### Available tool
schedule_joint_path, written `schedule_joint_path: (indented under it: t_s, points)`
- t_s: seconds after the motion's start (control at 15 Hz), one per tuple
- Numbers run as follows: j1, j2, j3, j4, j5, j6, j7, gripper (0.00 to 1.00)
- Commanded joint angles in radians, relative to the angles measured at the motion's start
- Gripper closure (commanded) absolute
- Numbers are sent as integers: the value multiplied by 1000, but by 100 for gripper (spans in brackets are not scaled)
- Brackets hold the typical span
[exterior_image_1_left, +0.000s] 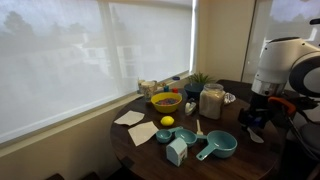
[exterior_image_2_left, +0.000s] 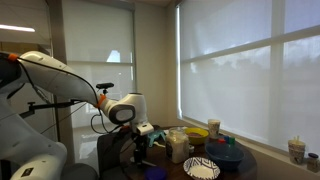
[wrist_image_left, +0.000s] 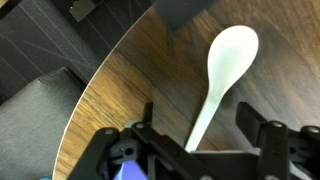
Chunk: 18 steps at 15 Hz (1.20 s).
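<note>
A white spoon (wrist_image_left: 230, 55) lies flat on the dark wooden round table (wrist_image_left: 130, 80), near its edge. In the wrist view my gripper (wrist_image_left: 197, 125) is open, with one black finger on each side of the spoon's handle. The fingers stand apart from the handle. The handle's end runs under the gripper body and is hidden. In an exterior view my gripper (exterior_image_1_left: 255, 117) hangs low over the table's edge, just above the spoon (exterior_image_1_left: 257, 136). In an exterior view the arm bends down to the table and the gripper (exterior_image_2_left: 140, 152) is close to its surface.
On the table stand a yellow bowl (exterior_image_1_left: 166, 101), a lemon (exterior_image_1_left: 167, 121), a glass jar (exterior_image_1_left: 211, 101), teal measuring cups (exterior_image_1_left: 218, 146), a small light blue carton (exterior_image_1_left: 177, 151) and napkins (exterior_image_1_left: 129, 117). A striped plate (exterior_image_2_left: 201, 168) lies near the edge. Dark seats (wrist_image_left: 40, 100) stand beside the table.
</note>
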<state>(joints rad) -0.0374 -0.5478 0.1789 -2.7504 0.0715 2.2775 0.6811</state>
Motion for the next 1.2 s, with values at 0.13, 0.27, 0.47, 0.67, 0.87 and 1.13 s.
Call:
schedule_joint_path:
  t_s: [0.13,0.27,0.47,0.67,0.87,1.13]
  points:
    - [15,25,-4,1,19,34,-12,59]
    - [16,24,-5,2,20,34,-14,73]
    - [22,23,-7,5,25,23,-25,93]
    - [30,20,-8,6,34,18,-33,98]
    - [45,6,-6,11,41,-1,-44,97]
    - [64,-65,-1,51,30,-70,-44,97]
